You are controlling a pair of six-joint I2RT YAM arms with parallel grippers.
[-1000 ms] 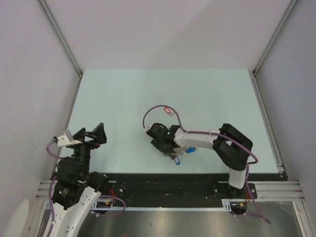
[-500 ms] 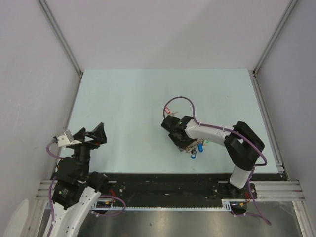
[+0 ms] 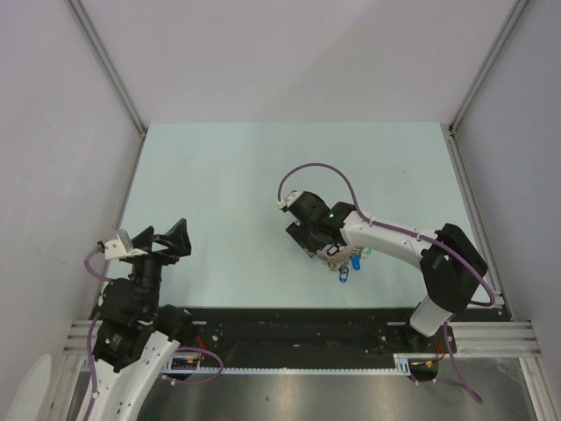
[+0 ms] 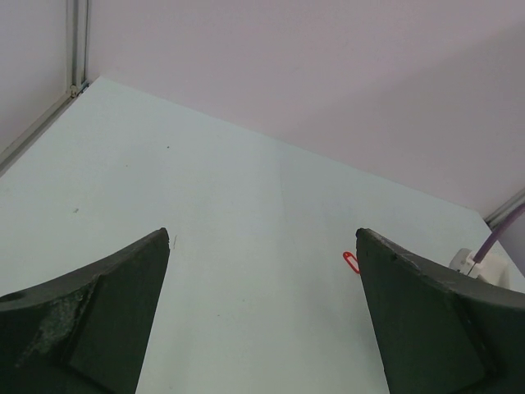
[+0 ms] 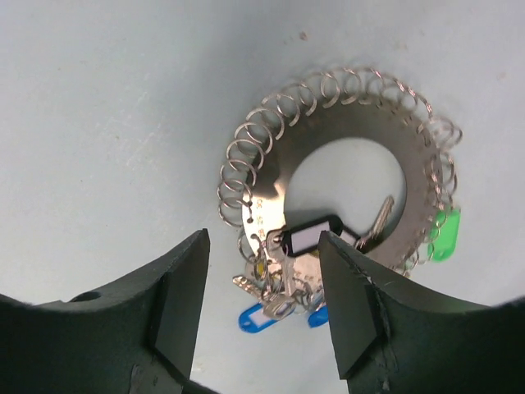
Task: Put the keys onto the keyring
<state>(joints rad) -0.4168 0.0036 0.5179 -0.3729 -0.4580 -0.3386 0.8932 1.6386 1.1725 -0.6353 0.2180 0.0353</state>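
The red-tagged key (image 4: 351,261) lies loose on the table (image 4: 205,205), apart from the keyring (image 5: 373,131). Only the left wrist view shows it, since the right arm has swung over it. The keyring has slid rightward with the right gripper (image 5: 262,254), whose half-spread jaws now hover above the keyring, gripping nothing. We judge threading not yet begun. The left gripper (image 4: 262,271) gapes wide, empty.

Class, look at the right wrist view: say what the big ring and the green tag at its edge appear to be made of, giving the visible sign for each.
Keyring: probably steel or a similar metal, brushed grey with a dull sheen and fringed with thin wire loops. Green tag: likely plastic, shown by its bright, slightly translucent colour and smooth rounded outline.
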